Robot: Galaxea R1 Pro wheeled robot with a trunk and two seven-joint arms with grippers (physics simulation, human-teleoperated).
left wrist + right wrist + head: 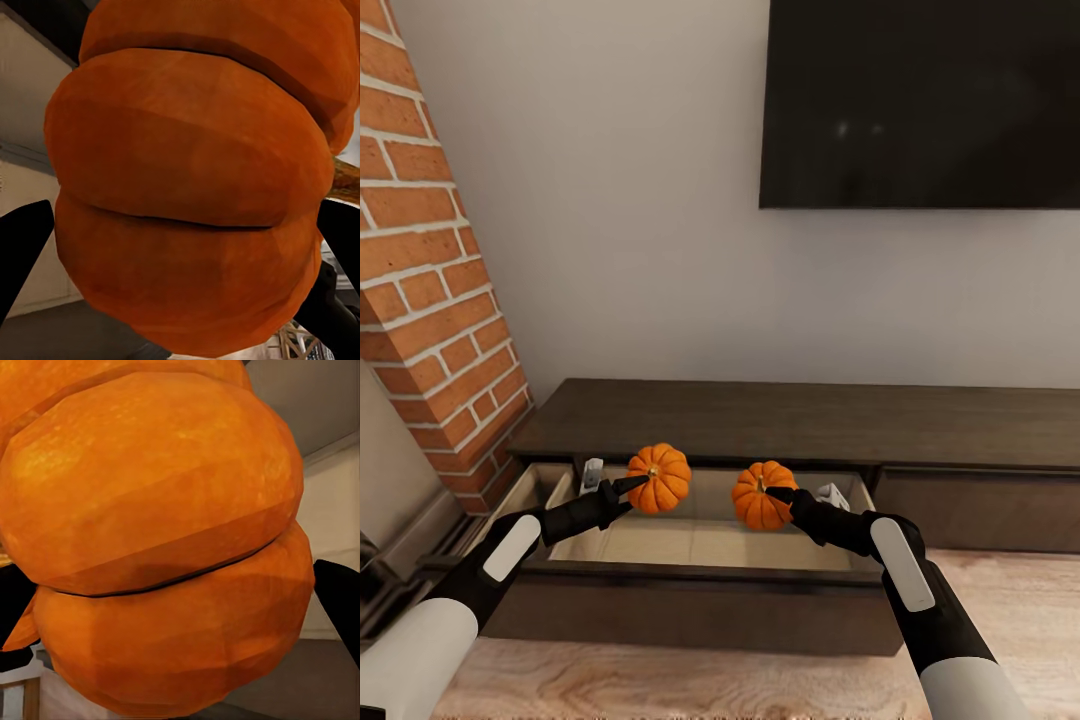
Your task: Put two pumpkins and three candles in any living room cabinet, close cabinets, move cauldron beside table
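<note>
Two orange ribbed pumpkins hang over the open left drawer (690,575) of the dark brown cabinet (810,425). My left gripper (637,485) is shut on the left pumpkin (661,476). My right gripper (774,493) is shut on the right pumpkin (759,497). Both pumpkins are held above the drawer's pale floor, a hand's width apart. In the left wrist view its pumpkin (195,187) sits between the dark fingers (22,255). The right wrist view has its pumpkin (157,540) pressed close between the fingers (341,600).
A brick pillar (430,270) stands left of the cabinet. A black TV (920,100) hangs on the white wall above. The cabinet's right front (980,510) is closed. Wooden floor (1000,600) lies in front.
</note>
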